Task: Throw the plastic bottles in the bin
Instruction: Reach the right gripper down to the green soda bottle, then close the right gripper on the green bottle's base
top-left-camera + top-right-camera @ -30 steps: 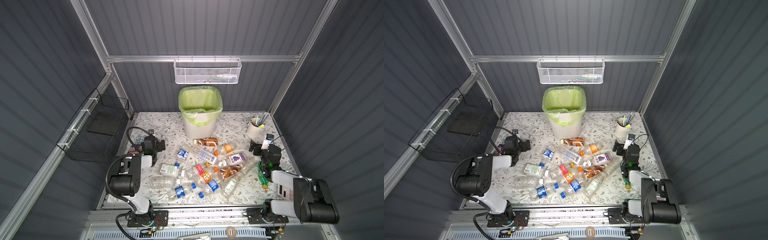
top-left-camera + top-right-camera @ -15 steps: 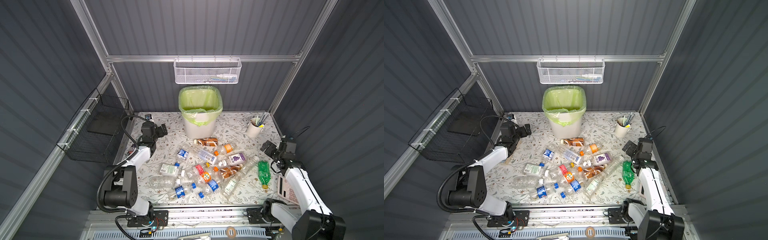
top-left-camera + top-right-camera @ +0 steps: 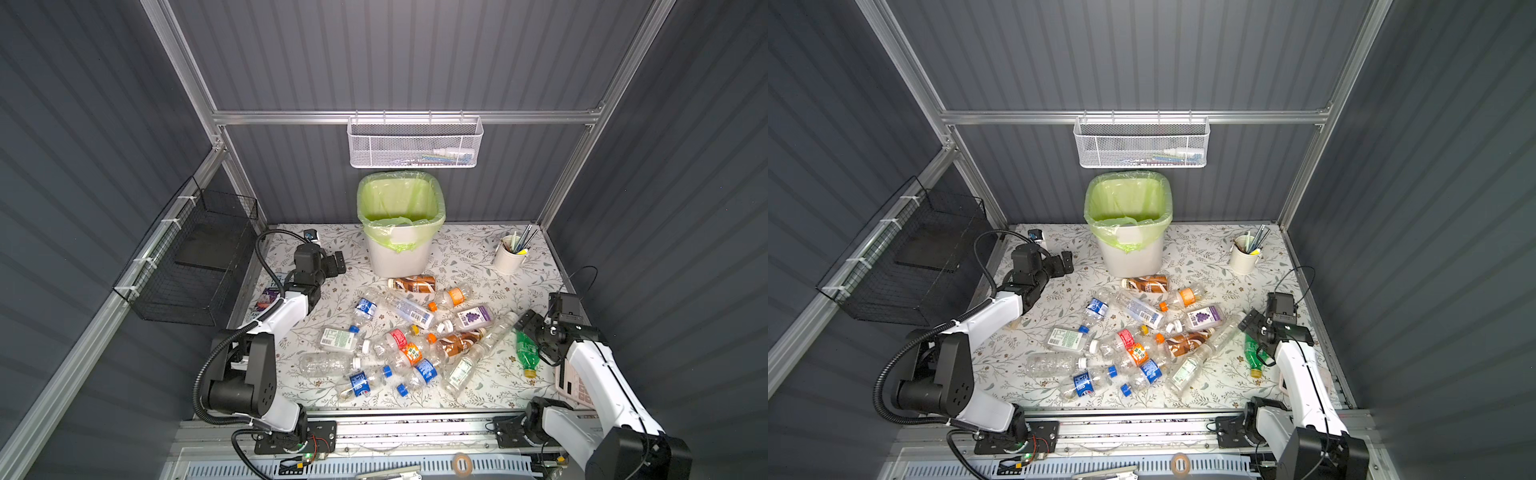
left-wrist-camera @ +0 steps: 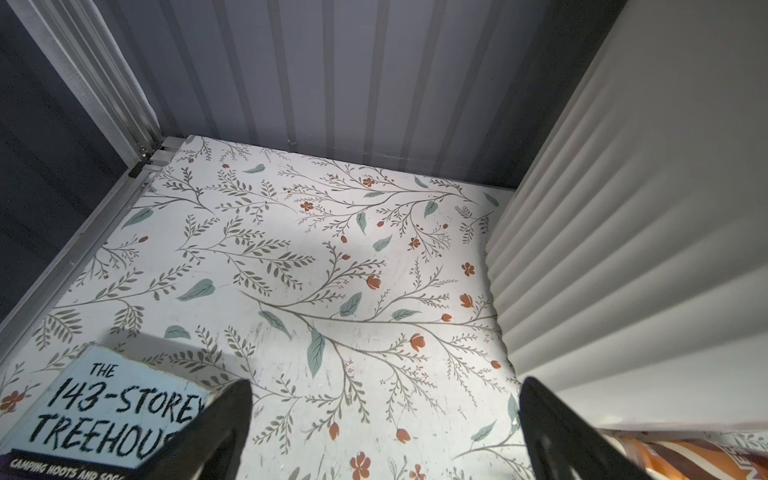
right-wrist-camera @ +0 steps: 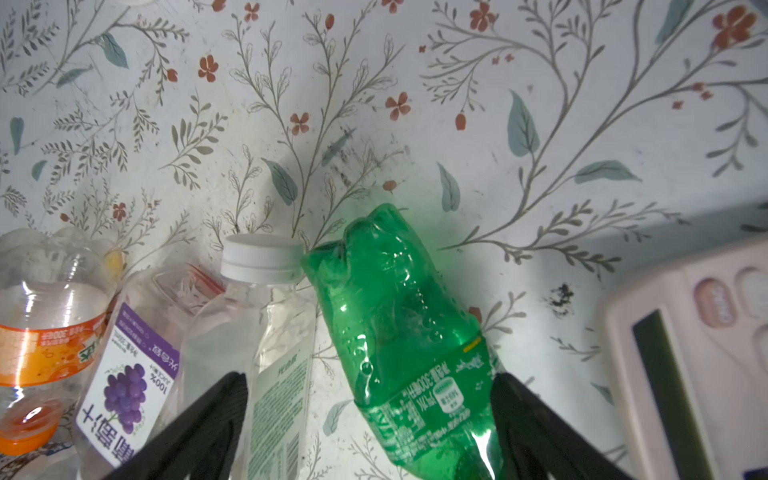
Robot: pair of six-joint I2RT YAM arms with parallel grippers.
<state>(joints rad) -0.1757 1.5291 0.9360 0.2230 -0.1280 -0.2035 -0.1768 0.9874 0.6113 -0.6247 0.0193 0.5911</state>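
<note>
Several plastic bottles (image 3: 411, 332) lie in a loose pile mid-table. At the pile's right edge lies a crushed green bottle (image 3: 525, 349) (image 3: 1254, 353) (image 5: 407, 332). My right gripper (image 3: 534, 328) (image 3: 1252, 326) (image 5: 368, 382) hangs low over it, open. Its jaws straddle the green bottle and a clear white-capped bottle (image 5: 266, 316), touching neither. The bin (image 3: 399, 257) (image 3: 1129, 257) (image 4: 623, 249), white with a green liner, stands at the back centre. My left gripper (image 3: 338, 264) (image 3: 1065, 262) (image 4: 386, 386) is open over bare table to the left of the bin, holding nothing.
A white cup of pens (image 3: 509, 259) stands at the back right. A white mesh basket (image 3: 415, 141) hangs above the bin, and a black wire basket (image 3: 195, 257) hangs on the left wall. A book (image 4: 104, 403) lies under the left arm. A pink calculator (image 5: 685, 332) lies beside the green bottle.
Both arms have unfolded from the front. The right gripper has come down over the green bottle. The left gripper has reached toward the back left, close to the bin.
</note>
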